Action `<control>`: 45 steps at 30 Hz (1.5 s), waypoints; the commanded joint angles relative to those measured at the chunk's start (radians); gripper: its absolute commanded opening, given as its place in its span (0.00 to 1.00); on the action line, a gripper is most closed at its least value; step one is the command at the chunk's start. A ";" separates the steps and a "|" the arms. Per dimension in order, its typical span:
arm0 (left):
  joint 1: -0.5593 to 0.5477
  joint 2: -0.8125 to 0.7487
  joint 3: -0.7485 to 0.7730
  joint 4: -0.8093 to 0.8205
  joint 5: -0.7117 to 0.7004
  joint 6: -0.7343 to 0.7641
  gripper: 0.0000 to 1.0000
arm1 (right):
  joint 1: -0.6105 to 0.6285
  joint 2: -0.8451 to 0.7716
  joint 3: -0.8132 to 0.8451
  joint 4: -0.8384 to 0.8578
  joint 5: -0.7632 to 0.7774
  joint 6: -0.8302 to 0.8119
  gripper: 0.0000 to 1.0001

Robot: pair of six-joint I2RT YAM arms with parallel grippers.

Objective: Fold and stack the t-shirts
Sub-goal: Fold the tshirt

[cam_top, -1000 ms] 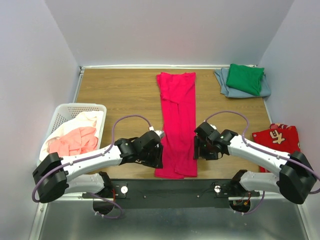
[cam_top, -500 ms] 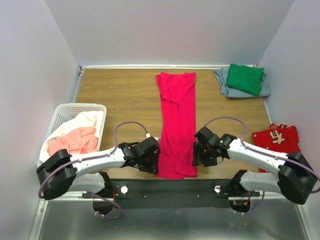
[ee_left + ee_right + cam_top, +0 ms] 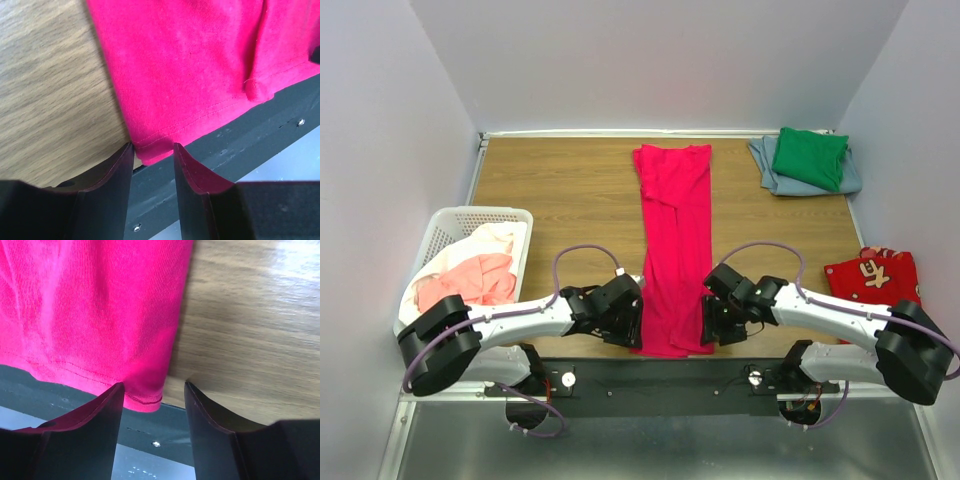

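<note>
- Firstly, the left gripper (image 3: 153, 147) stood released, jaws apart astride the near left hem corner of the crimson-pink t-shirt (image 3: 673, 250).
- Likewise the right gripper (image 3: 154, 385) stood released astride the near right corner.
- Shirt lay as a long strip mid-table (image 3: 560, 190), hem overhanging the near edge.
- Far right, the green t-shirt (image 3: 809, 157) sat folded on the grey-blue t-shirt (image 3: 770, 178).

Shows a wooden bench (image 3: 560, 190) boxed in by pale walls (image 3: 670, 60). Has a white plastic lattice basket (image 3: 445, 232) at the near left. Ends nearside in a black rail (image 3: 660, 375), then a grey metal sheet (image 3: 660, 445).
</note>
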 commanded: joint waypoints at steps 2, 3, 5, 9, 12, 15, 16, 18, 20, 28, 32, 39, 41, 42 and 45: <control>-0.005 0.027 -0.007 0.043 -0.007 -0.008 0.46 | 0.026 0.001 -0.025 0.025 -0.021 0.034 0.57; -0.005 0.032 -0.007 0.045 -0.005 -0.006 0.46 | 0.029 0.006 -0.025 0.026 -0.023 0.036 0.56; -0.005 0.037 -0.007 0.045 -0.001 -0.003 0.46 | 0.035 0.009 -0.029 0.035 -0.023 0.043 0.54; -0.005 0.026 -0.015 0.043 -0.002 -0.009 0.46 | 0.046 0.020 -0.041 0.054 -0.029 0.053 0.50; -0.005 0.020 -0.022 0.040 -0.007 -0.020 0.43 | 0.051 0.025 -0.052 0.069 -0.032 0.060 0.36; -0.005 0.017 -0.022 0.028 -0.018 -0.023 0.18 | 0.054 0.023 -0.060 0.069 -0.033 0.071 0.04; -0.005 0.017 -0.021 0.023 -0.021 -0.021 0.10 | 0.055 0.015 -0.063 0.068 -0.033 0.074 0.01; -0.005 0.012 -0.018 0.008 -0.028 -0.018 0.00 | 0.057 -0.011 -0.070 0.060 -0.029 0.088 0.01; -0.005 -0.003 -0.018 -0.006 -0.035 -0.020 0.00 | 0.060 -0.041 -0.086 0.046 -0.027 0.106 0.01; -0.021 -0.109 -0.018 -0.030 -0.033 -0.055 0.00 | 0.066 -0.141 -0.106 -0.012 -0.023 0.134 0.01; -0.043 -0.138 0.014 -0.044 -0.067 -0.055 0.00 | 0.071 -0.163 -0.078 -0.020 -0.017 0.129 0.01; -0.049 -0.120 0.114 -0.086 -0.219 -0.038 0.00 | 0.071 -0.132 0.072 -0.079 0.130 0.083 0.01; -0.049 -0.095 0.163 -0.089 -0.266 -0.024 0.00 | 0.068 -0.115 0.132 -0.096 0.177 0.051 0.01; -0.049 -0.082 0.183 -0.093 -0.284 -0.018 0.00 | 0.069 -0.088 0.153 -0.099 0.218 0.042 0.01; -0.046 -0.017 0.272 -0.127 -0.364 0.008 0.00 | 0.068 -0.022 0.218 -0.103 0.282 0.007 0.01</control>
